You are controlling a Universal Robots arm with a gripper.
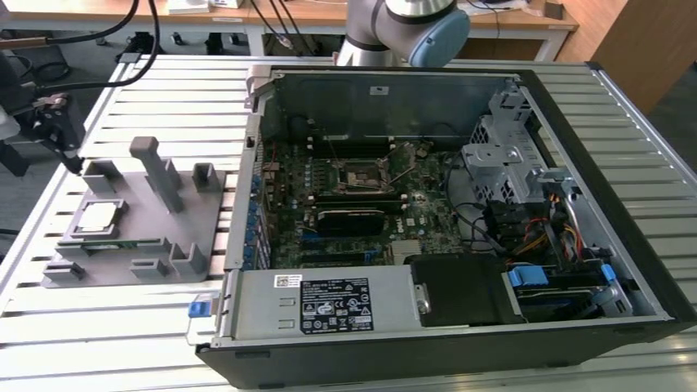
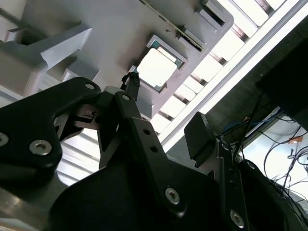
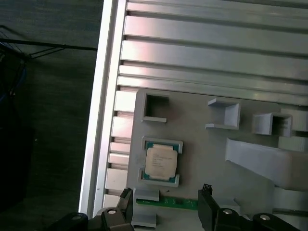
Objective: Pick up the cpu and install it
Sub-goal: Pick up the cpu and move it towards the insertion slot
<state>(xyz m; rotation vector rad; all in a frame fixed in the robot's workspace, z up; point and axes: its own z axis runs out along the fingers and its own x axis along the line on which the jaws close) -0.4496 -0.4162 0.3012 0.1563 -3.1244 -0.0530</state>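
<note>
- Currently in the pick-up step, approach phase: black 2-finger gripper [image 3: 167, 190] hovers over the grey moulded fixture plate [image 3: 202, 139], fingers spread, holding nothing.
- Small flat square silver-topped cpu [image 3: 161, 162] lies untouched in its framed nest on that plate, well apart from the open black computer case [image 1: 626, 204].
- Judgement: a grasp calls for centring on the chip and clearing the nest walls; the thin green memory stick [image 3: 178, 204] lies just beside.

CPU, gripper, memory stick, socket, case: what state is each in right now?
cpu: lying flat in its pocket on the grey tray, not gripped.
gripper: open, holding nothing, clear of the cpu.
memory stick: lying in its tray slot.
cpu socket: looks empty; lever position unclear.
computer case: on its side, panel off, interior exposed.
</note>
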